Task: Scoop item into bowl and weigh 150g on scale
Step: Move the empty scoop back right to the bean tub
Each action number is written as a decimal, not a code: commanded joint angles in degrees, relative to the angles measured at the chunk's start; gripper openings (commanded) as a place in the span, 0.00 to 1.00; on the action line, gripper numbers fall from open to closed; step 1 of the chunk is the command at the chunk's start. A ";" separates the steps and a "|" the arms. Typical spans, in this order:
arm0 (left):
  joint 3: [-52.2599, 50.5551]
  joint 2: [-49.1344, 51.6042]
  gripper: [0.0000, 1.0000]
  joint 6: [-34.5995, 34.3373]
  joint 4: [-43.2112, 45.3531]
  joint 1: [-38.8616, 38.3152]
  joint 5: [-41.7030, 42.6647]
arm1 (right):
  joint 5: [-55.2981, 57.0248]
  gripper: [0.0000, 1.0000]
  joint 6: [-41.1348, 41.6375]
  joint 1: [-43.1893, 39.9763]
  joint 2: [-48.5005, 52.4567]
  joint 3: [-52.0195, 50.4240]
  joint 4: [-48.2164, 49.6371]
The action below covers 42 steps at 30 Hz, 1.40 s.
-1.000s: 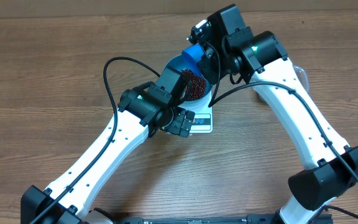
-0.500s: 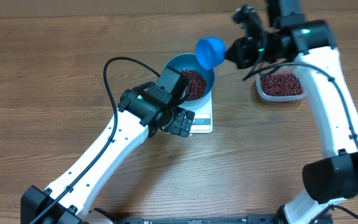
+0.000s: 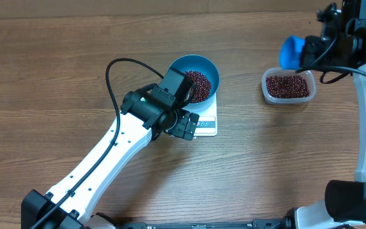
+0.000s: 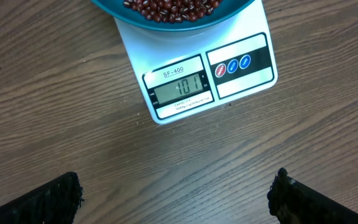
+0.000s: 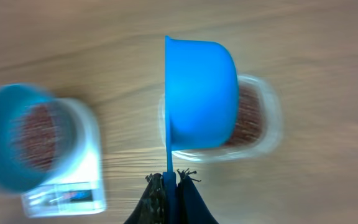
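Note:
The blue bowl [image 3: 203, 65] sits on the white scale [image 3: 207, 124] and holds a heap of red-brown beans [image 3: 199, 86]. In the left wrist view the scale [image 4: 241, 78] shows 101 on its display, with the bowl [image 4: 114, 14] at the top edge. My left gripper [image 4: 176, 200] hangs open over bare wood just in front of the scale. My right gripper [image 5: 169, 182] is shut on the handle of a small blue scoop [image 5: 201, 93]. The scoop [image 3: 291, 52] is turned on its side above the far edge of the clear tub [image 3: 288, 87].
The clear tub [image 5: 263, 124] holds more beans and stands to the right of the scale on the wooden table [image 3: 56, 70]. My left arm [image 3: 113, 152] runs from the front left up to the scale. The right wrist view is blurred by motion.
My right arm has swung from over the bowl to the right, carrying the scoop to above the tub. The left arm and the bowl have not moved.

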 commanded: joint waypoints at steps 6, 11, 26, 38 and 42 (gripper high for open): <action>0.33 -1.40 1.00 -0.13 0.04 0.24 0.42 | 20.92 0.04 4.37 2.86 -0.24 -4.37 -1.97; 0.33 -1.40 1.00 -0.15 0.04 0.24 0.44 | 25.81 0.04 5.29 6.84 1.79 -8.17 -0.81; 0.33 -1.40 0.99 -0.15 0.04 0.24 0.44 | 38.34 0.04 7.52 15.34 11.23 -8.90 -0.09; 0.33 -1.40 1.00 -0.15 0.04 0.24 0.44 | 39.36 0.04 7.63 15.61 17.33 -9.05 -0.11; 0.33 -1.40 1.00 -0.15 0.04 0.24 0.44 | 37.51 0.04 7.58 15.80 18.43 -9.05 -0.52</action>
